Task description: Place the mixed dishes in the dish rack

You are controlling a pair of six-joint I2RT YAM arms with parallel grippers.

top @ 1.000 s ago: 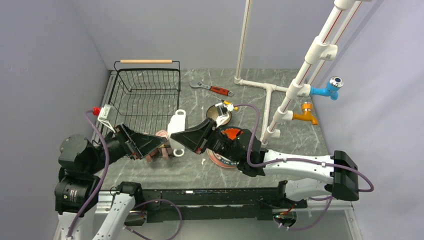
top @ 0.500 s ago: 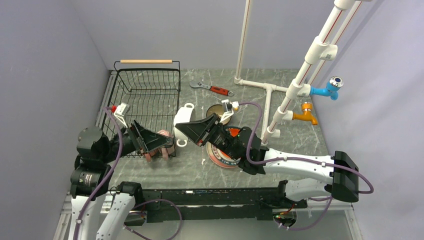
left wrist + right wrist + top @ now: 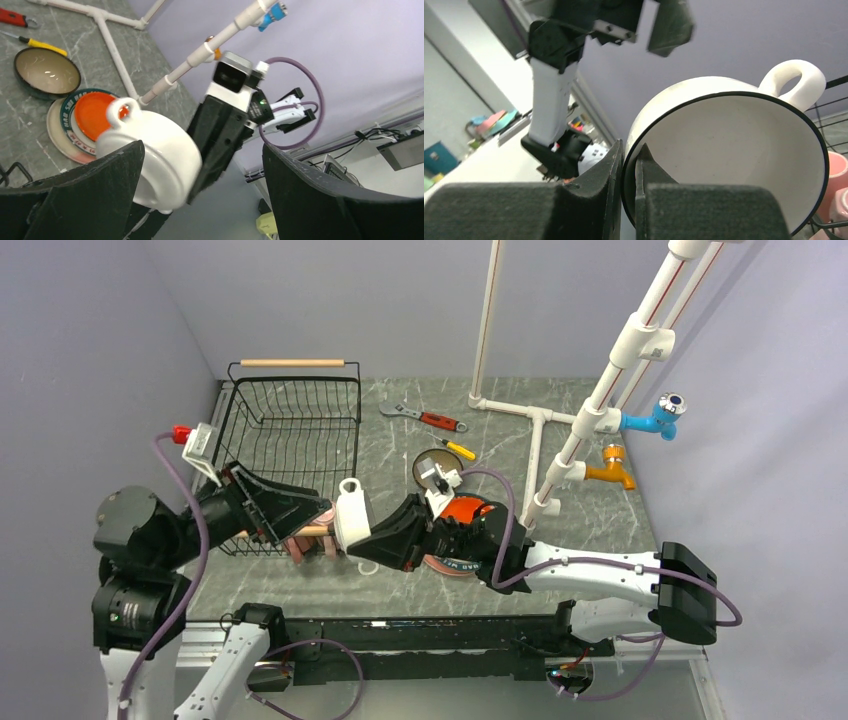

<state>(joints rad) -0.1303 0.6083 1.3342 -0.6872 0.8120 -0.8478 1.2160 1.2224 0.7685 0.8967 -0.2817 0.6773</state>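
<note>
My right gripper (image 3: 629,165) is shut on the rim of the white mug (image 3: 734,150), one finger inside and one outside. It holds the mug (image 3: 352,515) tilted in the air, just off the front right corner of the black wire dish rack (image 3: 290,430). My left gripper (image 3: 315,525) stands open, facing the mug (image 3: 155,170), which sits beside its left finger (image 3: 90,195) without being gripped. Pink mugs (image 3: 312,540) lie at the rack's near end. The teal bowl (image 3: 432,465), orange-red plate (image 3: 465,512) and lettered-rim plate (image 3: 450,565) rest on the table.
A red-handled wrench (image 3: 430,420) and a yellow-handled screwdriver (image 3: 458,450) lie behind the bowl. The white pipe frame (image 3: 540,440) with blue and orange taps stands at the right. Walls close in on the left and at the back.
The right gripper lifted the white mug away, then brought it back nearer and lower, next to the left gripper. The left arm swung up and back towards the rack's near edge.
</note>
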